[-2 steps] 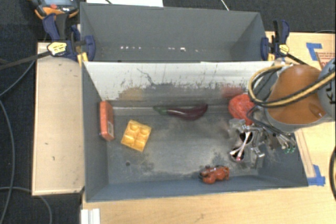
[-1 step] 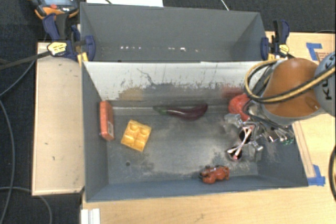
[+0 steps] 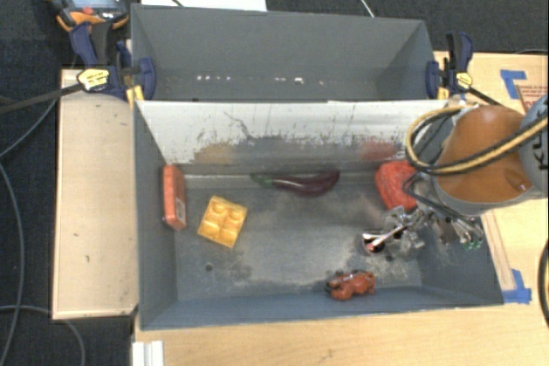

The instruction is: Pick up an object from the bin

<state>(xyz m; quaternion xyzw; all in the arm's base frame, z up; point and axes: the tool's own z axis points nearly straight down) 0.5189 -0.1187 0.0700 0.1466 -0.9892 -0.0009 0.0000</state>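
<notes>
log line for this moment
end effector: grey metal bin, right side | nearest: red rounded lump behind, small red-orange toy in front | held: cannot tell

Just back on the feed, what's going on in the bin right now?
The arm reaches in from the right, with its gripper low over the right front of the grey bin. The gripper sits between a red rounded lump behind it and a small red-brown thing by the front wall. I cannot tell whether it has taken anything. A yellow brick, an orange-red bar and a dark purple piece lie apart further left.
</notes>
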